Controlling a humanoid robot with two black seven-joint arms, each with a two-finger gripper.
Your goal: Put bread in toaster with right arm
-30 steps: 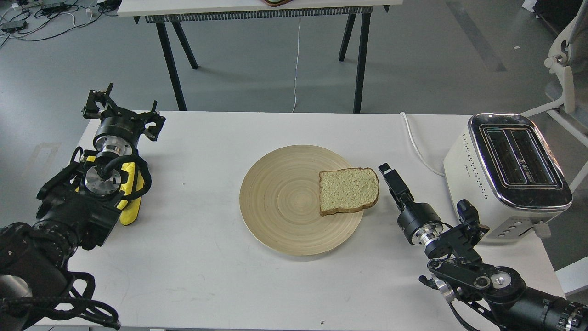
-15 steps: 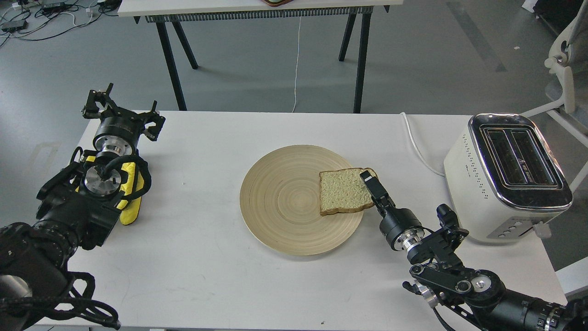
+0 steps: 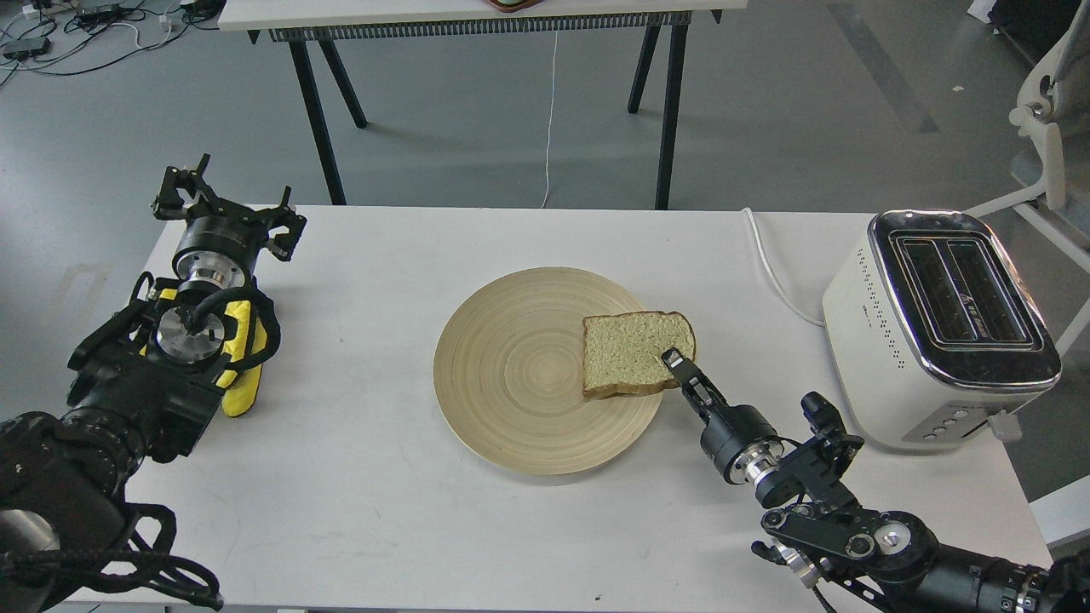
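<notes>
Head view is showing my right gripper (image 3: pixel 673 358) sitting right on the bread (image 3: pixel 634 353), at the slice's near-right corner. The bread is lying flat on the right part of the wooden plate (image 3: pixel 511 383), around the middle of the table (image 3: pixel 383 255), flat bottom edge facing left and rounded top pointing right. From my gripper, most of the slice is lying left and farther away. The fingers look too thin and dark to separate, so I honestly can't tell if they're pinching the crust or just touching it.

The toaster (image 3: pixel 886 340) is sitting at the right edge, slots running near-to-far, well apart from the bread. My right arm is way nearer than my left gripper (image 3: pixel 223 213), which is parked by the far-left corner, fingers spread apart.

Compared with a second ago: my gripper was hanging just right of the slice, and now it's over the corner. Plate and bread both look nudged a bit left.
</notes>
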